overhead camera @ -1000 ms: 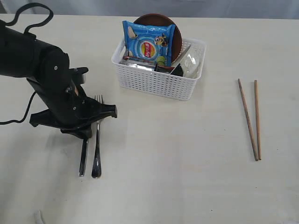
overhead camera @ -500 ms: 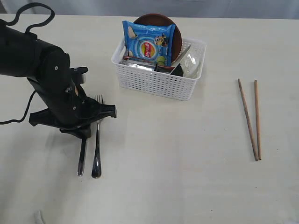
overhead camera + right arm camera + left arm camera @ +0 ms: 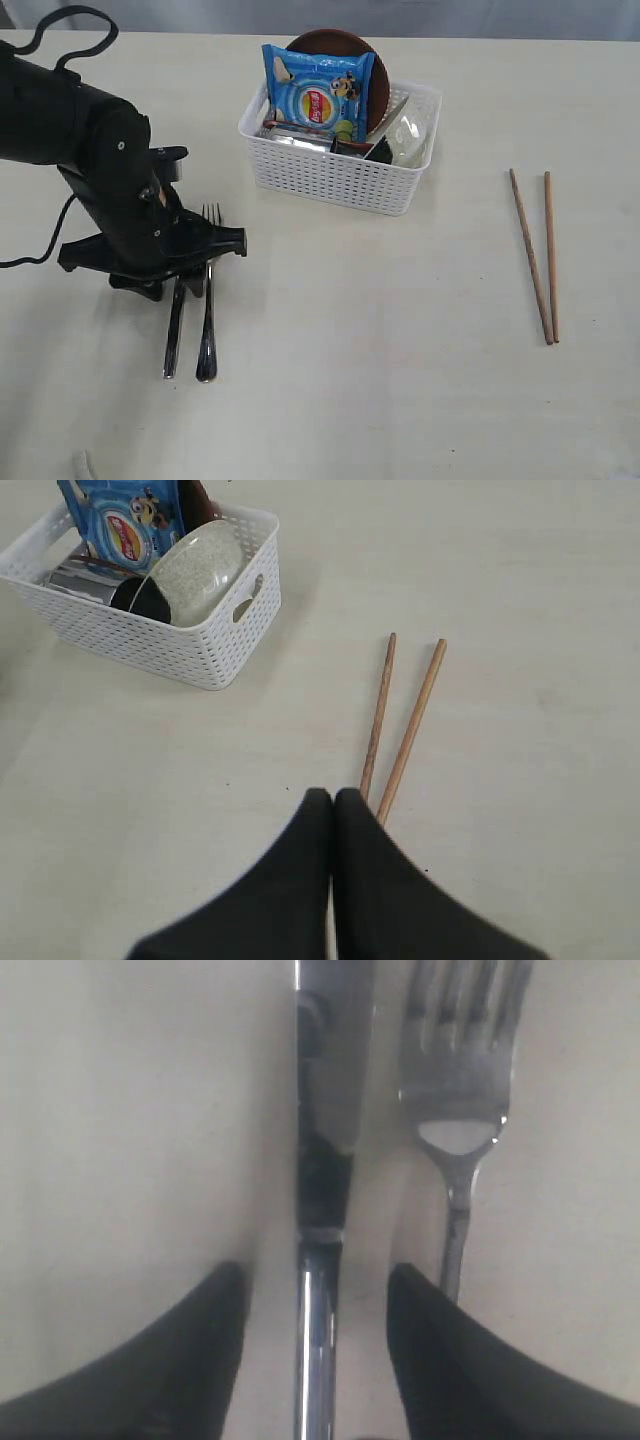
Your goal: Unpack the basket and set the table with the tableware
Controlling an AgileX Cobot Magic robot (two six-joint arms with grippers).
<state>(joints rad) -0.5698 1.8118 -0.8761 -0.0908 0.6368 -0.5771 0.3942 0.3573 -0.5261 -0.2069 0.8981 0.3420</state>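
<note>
a large flat pale beige bench (image 3: 400, 410) with a matte, faintly speckled surface fills the exterior view; past its 12 o'clock edge runs a pale grey strip of backdrop.

towards 12 o'clock on it stands the white rectangular plastic basket (image 3: 330, 178), with perforated lattice walls, a rolled rim and cut-out handles. inside, a glossy blue snack bag (image 3: 318, 90) stands upright against a brown round plate (image 3: 335, 40) set on edge. a cream round bowl (image 3: 200, 570) lies tilted at one end.

at 8 o'clock a slim polished steel knife (image 3: 174, 335) and a steel fork (image 3: 207, 320) lie flat, parallel and just apart, with the fork's tines pointing to 12 o'clock. the black left gripper (image 3: 315, 1275) hangs low over them, released. its two dark fingers stand on either side of the knife handle without touching it.

at 3 o'clock two thin straight wooden chopsticks (image 3: 531, 262) lie bare on the bench, near each other and converging towards 6 o'clock. the black right gripper (image 3: 333, 805) is held high outside the exterior view, clenched with its fingers pressed together and empty.
</note>
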